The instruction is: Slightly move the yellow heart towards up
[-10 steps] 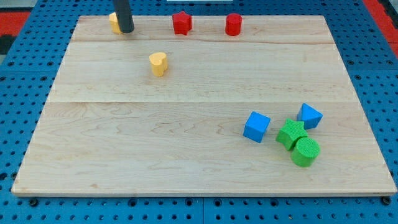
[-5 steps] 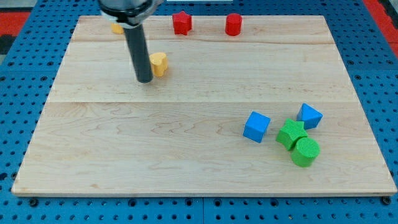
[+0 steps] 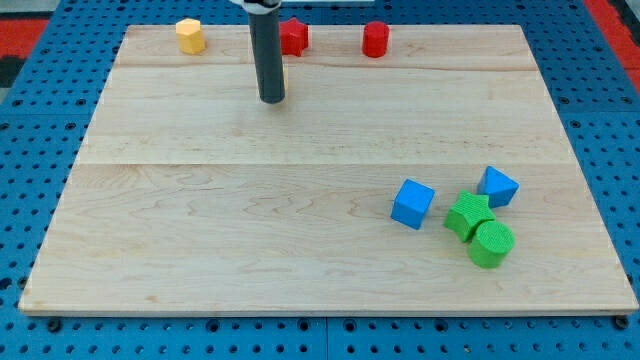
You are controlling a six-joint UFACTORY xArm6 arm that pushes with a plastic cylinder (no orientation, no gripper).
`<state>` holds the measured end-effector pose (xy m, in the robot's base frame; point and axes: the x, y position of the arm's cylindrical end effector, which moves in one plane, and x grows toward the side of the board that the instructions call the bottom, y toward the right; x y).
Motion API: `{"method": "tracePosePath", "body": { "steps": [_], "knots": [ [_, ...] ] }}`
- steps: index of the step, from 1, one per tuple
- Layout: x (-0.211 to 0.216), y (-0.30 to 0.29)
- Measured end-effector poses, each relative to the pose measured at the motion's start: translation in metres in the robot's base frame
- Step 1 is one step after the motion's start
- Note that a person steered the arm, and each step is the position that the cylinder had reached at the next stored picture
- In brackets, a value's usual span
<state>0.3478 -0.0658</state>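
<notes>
Rod end, my tip (image 3: 271, 100), rests on the wooden board (image 3: 200, 250) in its upper part, left of centre; I carry no pincer, only this straight dark rod, so nothing about me spreads apart or clamps. Directly behind the rod, toward the view's top and slightly to the view's right, a thin sliver of the yellow heart (image 3: 284, 78) shows along the rod's right edge; most of the block is hidden by the rod, so its shape cannot be confirmed from this view, and whether the tip touches it cannot be told. Just beyond, at the board's top edge, sits the red star (image 3: 295, 36), partly overlapped on its left side by the rod. Further to the view's right along the same edge stands the red cylinder (image 3: 375, 39). To the view's left of the rod, near the top left corner, lies a yellow block (image 3: 190, 35) of roughly hexagonal outline, well apart from the tip. In the lower right region, far from the tip, four blocks cluster: the blue cube (image 3: 412, 203) to the left, a blue triangular block (image 3: 498, 186) to the right, and between them the green star (image 3: 468, 214) touching the green cylinder (image 3: 491, 244) below it.
</notes>
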Motion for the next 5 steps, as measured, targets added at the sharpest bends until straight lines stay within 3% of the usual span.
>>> {"method": "tracePosePath", "body": {
  "steps": [2, 5],
  "knots": [
    [0.002, -0.032],
    [0.055, 0.297]
  ]
}}
